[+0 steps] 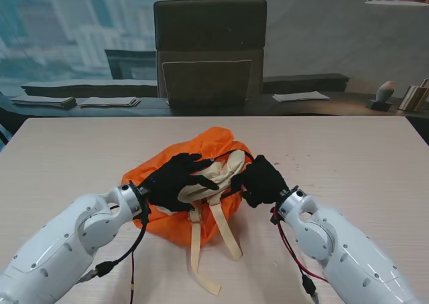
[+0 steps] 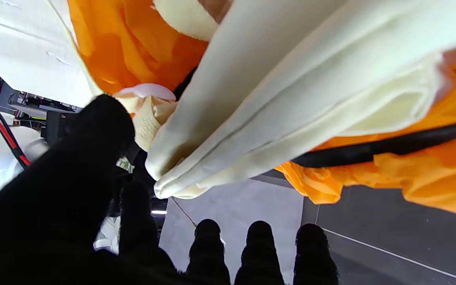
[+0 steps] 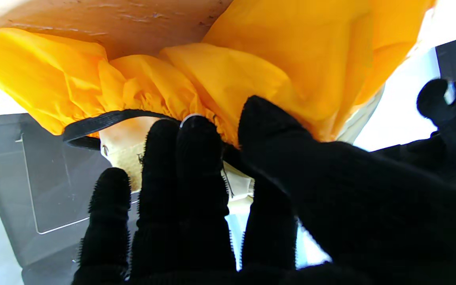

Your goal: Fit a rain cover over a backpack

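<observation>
A cream backpack (image 1: pixel 218 173) lies mid-table with its straps (image 1: pixel 224 234) trailing toward me, partly wrapped in an orange rain cover (image 1: pixel 214 140). My left hand (image 1: pixel 175 180) hovers over the backpack, fingers spread and gripping nothing. In the left wrist view the cream fabric (image 2: pixel 271 99) and the cover's black elastic hem (image 2: pixel 390 144) lie just past the fingertips (image 2: pixel 259 237). My right hand (image 1: pixel 263 181) is at the cover's right edge. There the thumb (image 3: pixel 275 130) presses orange fabric (image 3: pixel 251 67) against the fingers by the elastic band (image 3: pixel 93 124).
The pale wooden table (image 1: pixel 67 157) extends widely on both sides of the backpack. A dark chair (image 1: pixel 210 49) stands beyond the far edge, before a low ledge holding papers (image 1: pixel 301 96). Cables (image 1: pixel 291 250) hang from both wrists.
</observation>
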`<state>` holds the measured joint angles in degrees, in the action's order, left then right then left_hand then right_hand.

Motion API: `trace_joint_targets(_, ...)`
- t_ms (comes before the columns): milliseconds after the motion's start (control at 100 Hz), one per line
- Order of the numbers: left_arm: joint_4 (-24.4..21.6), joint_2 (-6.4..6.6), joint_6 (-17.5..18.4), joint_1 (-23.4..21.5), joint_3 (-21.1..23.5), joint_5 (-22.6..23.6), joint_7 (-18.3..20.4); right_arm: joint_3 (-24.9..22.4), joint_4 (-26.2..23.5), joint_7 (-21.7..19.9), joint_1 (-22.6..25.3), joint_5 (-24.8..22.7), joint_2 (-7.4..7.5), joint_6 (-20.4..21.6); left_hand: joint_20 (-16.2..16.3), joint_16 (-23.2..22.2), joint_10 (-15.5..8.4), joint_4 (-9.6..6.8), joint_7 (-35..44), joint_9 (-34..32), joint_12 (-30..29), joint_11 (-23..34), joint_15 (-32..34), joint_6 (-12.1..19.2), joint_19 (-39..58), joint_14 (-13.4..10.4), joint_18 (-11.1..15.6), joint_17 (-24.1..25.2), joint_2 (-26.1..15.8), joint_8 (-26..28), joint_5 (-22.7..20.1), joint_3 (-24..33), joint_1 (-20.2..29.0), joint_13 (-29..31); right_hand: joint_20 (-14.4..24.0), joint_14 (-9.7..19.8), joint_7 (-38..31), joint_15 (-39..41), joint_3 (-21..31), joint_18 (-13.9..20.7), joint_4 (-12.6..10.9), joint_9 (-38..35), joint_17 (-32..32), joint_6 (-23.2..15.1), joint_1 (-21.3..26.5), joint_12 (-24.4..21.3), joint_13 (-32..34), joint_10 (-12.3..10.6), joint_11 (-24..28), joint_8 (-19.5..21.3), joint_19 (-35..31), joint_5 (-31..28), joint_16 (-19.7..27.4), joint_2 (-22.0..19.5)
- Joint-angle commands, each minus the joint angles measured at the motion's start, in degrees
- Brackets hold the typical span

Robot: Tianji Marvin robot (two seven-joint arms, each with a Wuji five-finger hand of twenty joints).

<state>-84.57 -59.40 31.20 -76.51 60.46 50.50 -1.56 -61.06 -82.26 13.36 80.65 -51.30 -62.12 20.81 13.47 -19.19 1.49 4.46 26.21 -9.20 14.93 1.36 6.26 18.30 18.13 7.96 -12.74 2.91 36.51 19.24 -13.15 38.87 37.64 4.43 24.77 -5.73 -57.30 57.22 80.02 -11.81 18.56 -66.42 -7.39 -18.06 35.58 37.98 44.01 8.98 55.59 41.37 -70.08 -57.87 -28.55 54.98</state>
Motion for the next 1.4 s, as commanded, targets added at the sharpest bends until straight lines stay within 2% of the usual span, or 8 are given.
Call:
trace_joint_targets(0, -0.04, -0.94, 0.34, -0.14, -1.09, -0.78, 1.88, 0.11, -0.28, -0.32, 0.44, 0.02, -0.37, -0.81, -0.25, 0.11, -1.46, 3.09, -0.66, 2.65, -1.68, -1.48, -1.8, 0.29, -2.89, -1.66, 1.66, 0.22, 3.01, -2.0, 3.47, 2.71, -3.03, -1.74, 0.03, 0.45, -2.27, 2.15, 5.02, -0.75, 0.67, -1.93, -0.1, 1.0, 1.27, 1.09, 3.07, 3.71, 0.0, 0.69, -1.25, -2.08, 0.26, 0.71)
trace_joint_targets(220, 2.28, -0.58, 1.3, 2.49, -5.22, 2.42, 0.8, 0.69, -0.08, 0.86, 0.93, 1.85, -0.97, -2.39, 0.04, -0.23, -1.55, 3.64, 6.22, 2.59, 0.59, -0.51, -1.34, 1.35, -3.28, -1.54, 0.89, 0.48, 3.22, 0.25, -4.95, 4.25, -3.56, -1.68, 0.18, -0.1, -2.42, 2.21, 5.11, -0.88, 0.66, -2.37, -0.56, 1.38, 1.47, 1.21, 3.47, 4.04, -0.26, 0.51, -1.55, -2.21, 0.51, 0.83)
trace_joint_targets(290, 3.31, -0.24, 0.68, 3.51, -6.42, 8.19, -3.45, 0.57, -0.24, 0.79, 1.12, 2.35, -1.05, -2.37, 0.43, -0.5, -0.87, 3.42, 8.27, 2.67, 1.29, -0.41, -1.07, 1.12, -2.98, -1.27, 0.41, 0.61, 3.2, 2.5, -3.46, 3.92, -3.93, -1.78, 0.2, -0.22, -2.48, 2.23, 5.08, -0.89, 0.65, -2.46, -0.65, 1.55, 1.52, 1.28, 3.57, 4.17, -0.35, 0.42, -1.58, -2.26, 0.57, 0.85)
trace_joint_targets(630, 7.53, -0.08, -1.78, 6.37, -9.8, 11.41, -8.51, -0.2, -1.4, -1.68, 2.1, 3.86, -0.86, -0.78, 1.39, -1.72, -0.86, 2.83, 11.06, 2.58, 1.69, -0.08, -2.25, 0.71, -6.76, -0.84, 0.03, 0.95, 2.29, 5.41, -1.61, 0.22, -3.57, -2.28, 0.27, -0.08, -2.6, 2.2, 5.08, -0.71, 0.61, -2.5, -1.01, 1.3, 1.48, 1.55, 3.43, 4.04, -0.64, 0.34, -1.65, -2.34, 0.67, 0.78)
trace_joint_targets(950, 12.78, -0.77, -4.37, 11.07, -15.16, 12.95, -17.24, -1.94, -3.49, -4.85, 4.02, 8.12, -0.93, 1.44, 2.55, -7.34, -3.66, 0.6, 33.34, -1.91, 15.0, 14.87, 6.4, 4.36, -8.21, -1.01, -1.46, 1.03, -3.66, 26.74, -14.68, -13.52, 1.7, 0.02, 0.37, 0.16, -2.09, 1.88, 5.26, -0.7, 0.37, -3.18, -1.75, 0.29, 1.38, 1.34, 4.12, 3.51, -1.24, 0.56, -1.78, -3.62, 1.02, 0.5)
trace_joint_targets(1030, 12.77, -0.75, -5.07, 11.25, -15.18, 13.43, -17.93, -2.39, -3.76, -6.58, 4.26, 9.99, -0.89, 2.23, 2.33, -7.47, -4.72, -2.23, 35.25, -2.83, 15.73, 21.7, 9.46, 6.67, -7.85, -1.28, -1.52, 0.94, -10.04, 27.69, -19.67, -23.3, 7.61, 0.66, 0.39, -0.08, -1.98, 1.69, 5.29, -0.7, 0.27, -3.23, -1.75, 0.61, 1.7, 1.32, 4.0, 3.69, -1.45, 0.52, -1.77, -3.75, 1.07, 0.58)
trace_joint_targets(1260, 8.25, -0.19, -7.15, 8.74, -8.99, 15.64, -15.13, -3.71, -4.62, -12.88, 4.23, 12.52, 0.14, 5.95, 0.77, -5.43, -3.62, -2.34, 34.63, -5.38, 12.5, 26.41, 13.01, 2.24, -4.3, -0.69, -2.2, 0.29, -22.19, 26.2, -21.54, -31.73, 11.58, 1.4, 0.09, 1.22, -1.41, 1.28, 4.71, -0.17, 0.25, -2.53, -1.51, -0.76, 1.18, 1.63, 3.46, 2.7, -1.84, 1.14, -1.0, -3.53, 0.72, -0.05)
trace_joint_targets(1390, 8.24, -0.62, -5.95, 9.37, -6.62, 13.67, -13.59, -4.73, -5.64, -15.56, 4.45, 12.55, 0.79, 7.98, 4.45, -4.24, -7.8, -1.79, 35.11, -26.26, 13.17, 31.21, 18.12, -0.2, 13.98, -6.53, 2.75, 0.11, -20.51, 25.26, -24.47, -30.88, 12.15, 14.88, -0.18, 1.72, -1.12, 1.07, 4.43, 0.01, 0.18, -2.36, -1.19, -1.34, 1.06, 1.65, 3.37, 2.22, -1.87, 1.61, -0.4, -3.53, 0.51, -0.26)
